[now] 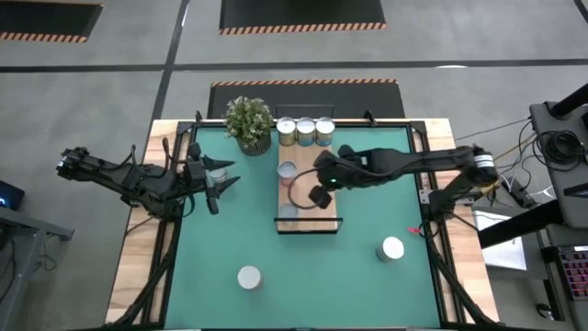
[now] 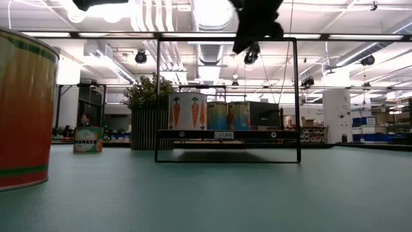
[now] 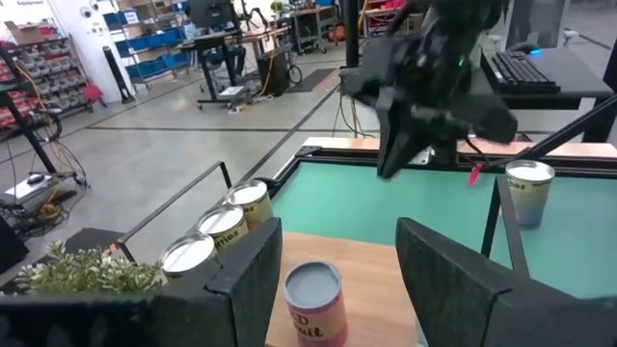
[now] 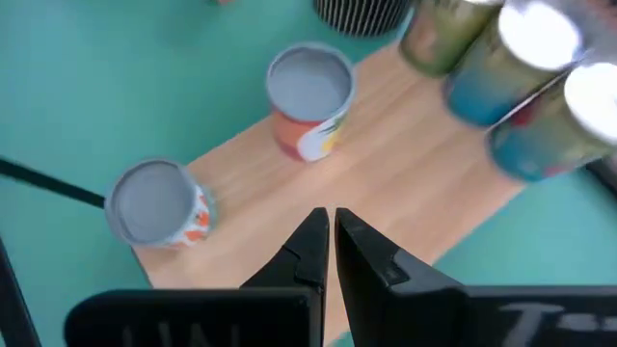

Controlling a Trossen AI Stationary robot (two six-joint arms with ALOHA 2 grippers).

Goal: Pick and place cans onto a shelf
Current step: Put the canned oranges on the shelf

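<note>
The shelf (image 1: 317,147) is a light wooden board on a black wire frame; it also shows in the low view (image 2: 225,134). Two cans stand on it, one red-sided (image 1: 288,171) (image 4: 308,87) and one white and orange (image 1: 288,211) (image 4: 154,200). Three more cans (image 1: 306,130) stand in a row at its far end. My right gripper (image 1: 314,195) (image 4: 328,226) hangs above the board, shut and empty, beside both cans. My left gripper (image 1: 225,181) (image 3: 337,236) is open and empty left of the shelf, pointing at the red-sided can (image 3: 313,299).
Three loose cans stand on the green mat, one near the front (image 1: 249,277), one at the right and one at the left. A potted plant (image 1: 249,122) stands at the far edge, left of the row of cans. The shelf's wire frame (image 2: 296,96) rises above the board.
</note>
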